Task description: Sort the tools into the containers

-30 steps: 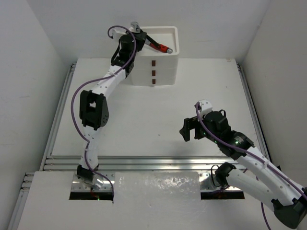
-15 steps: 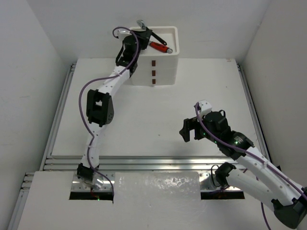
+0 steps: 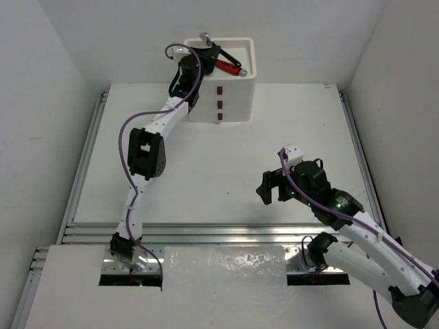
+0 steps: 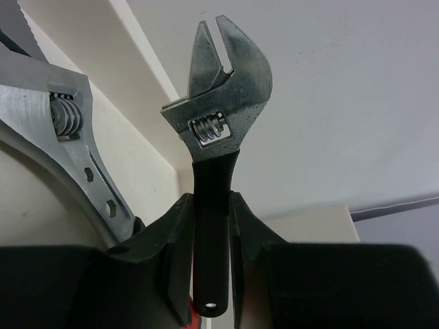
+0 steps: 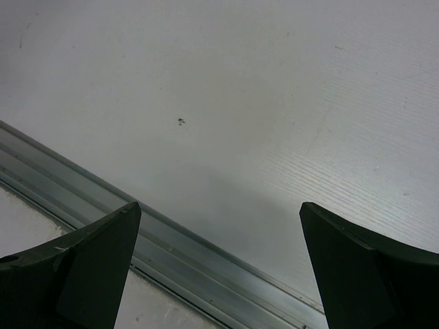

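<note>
Compared with the earlier view, the left arm has swung rightward, carrying the black-handled wrench [image 3: 204, 38] from the left rim of the top tray [image 3: 250, 56] to a position over the tray's left part; the right arm has not shifted.

The left pincer [image 4: 211, 205] is clamped on the wrench's black handle, with both fingers pressed against the grip. The steel adjustable head stands clear above the fingers, and the handle end shows below them. In the wrist view, a steel wrench head [image 4: 65, 130] lies close beside the pincer on the left. The overhead view shows a red-handled tool [image 3: 230, 66] lying in the tray. The three drawers [image 3: 219, 103] beneath it appear shut.

The right pincer [image 3: 266, 190] hangs over the bare worktop [image 3: 206, 171], well apart from the container, with its jaws spread wide and nothing between them.

The step in hand is judged to be the delivery of the wrench to the tray, with the carry nearly finished and release not yet made. The next move would call for opening the jaws to release the wrench from where it is. The arm would then lift straight out.
</note>
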`<move>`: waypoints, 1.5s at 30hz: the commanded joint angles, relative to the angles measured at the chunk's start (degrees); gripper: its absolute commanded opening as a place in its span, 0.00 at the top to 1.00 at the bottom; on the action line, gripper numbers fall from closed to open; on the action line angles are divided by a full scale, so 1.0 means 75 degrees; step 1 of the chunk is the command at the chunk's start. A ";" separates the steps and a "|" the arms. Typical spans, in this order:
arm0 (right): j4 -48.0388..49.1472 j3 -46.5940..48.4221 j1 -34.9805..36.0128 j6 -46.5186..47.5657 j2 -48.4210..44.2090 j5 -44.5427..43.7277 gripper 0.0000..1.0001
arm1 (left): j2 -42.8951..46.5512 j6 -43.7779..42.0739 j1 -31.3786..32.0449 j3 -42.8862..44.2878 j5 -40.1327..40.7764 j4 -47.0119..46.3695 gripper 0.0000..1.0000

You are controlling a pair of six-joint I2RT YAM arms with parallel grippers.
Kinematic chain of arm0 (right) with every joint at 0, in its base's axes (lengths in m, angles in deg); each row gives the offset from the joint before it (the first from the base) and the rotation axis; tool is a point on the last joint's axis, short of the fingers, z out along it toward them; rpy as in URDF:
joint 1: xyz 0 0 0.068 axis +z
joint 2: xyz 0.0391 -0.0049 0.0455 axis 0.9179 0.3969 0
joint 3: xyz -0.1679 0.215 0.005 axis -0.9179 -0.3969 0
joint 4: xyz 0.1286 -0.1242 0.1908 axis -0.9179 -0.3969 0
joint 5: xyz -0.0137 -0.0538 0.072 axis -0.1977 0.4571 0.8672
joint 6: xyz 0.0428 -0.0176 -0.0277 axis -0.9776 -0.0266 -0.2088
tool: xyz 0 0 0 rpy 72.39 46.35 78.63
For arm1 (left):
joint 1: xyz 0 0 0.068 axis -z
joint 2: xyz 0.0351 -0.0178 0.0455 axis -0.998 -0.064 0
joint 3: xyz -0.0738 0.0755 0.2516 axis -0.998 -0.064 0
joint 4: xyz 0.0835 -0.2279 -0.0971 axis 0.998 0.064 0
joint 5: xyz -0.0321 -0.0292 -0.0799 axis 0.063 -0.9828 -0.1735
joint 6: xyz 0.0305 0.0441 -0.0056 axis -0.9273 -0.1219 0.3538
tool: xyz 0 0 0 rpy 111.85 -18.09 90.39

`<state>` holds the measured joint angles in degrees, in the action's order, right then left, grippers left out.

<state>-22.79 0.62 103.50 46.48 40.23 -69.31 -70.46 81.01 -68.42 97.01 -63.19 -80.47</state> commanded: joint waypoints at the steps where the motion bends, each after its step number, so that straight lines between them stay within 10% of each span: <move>1: 0.0409 -0.0022 0.0016 -0.0006 -0.0084 0.0089 0.01 | 0.0020 0.0061 0.0131 0.0473 -0.0030 -0.0492 0.88; 30: 0.0421 0.0036 0.0016 0.0041 -0.0049 0.0078 0.01 | 0.2269 -0.0404 0.0284 -0.1834 -0.0720 -0.0431 0.35; 38: 0.0140 0.0259 0.0016 -0.0111 -0.0271 -0.0460 0.01 | 0.4916 -0.3954 0.0307 -0.2584 -0.1426 0.1872 0.14; 45: -0.1170 0.0926 0.0016 -0.0381 -0.0564 -0.1913 0.01 | 0.9355 -0.5540 0.0295 -0.7167 0.0367 0.4429 0.00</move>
<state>-27.36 3.31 103.50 44.97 36.71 -77.05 -9.83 46.78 -66.50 55.29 -66.84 -57.10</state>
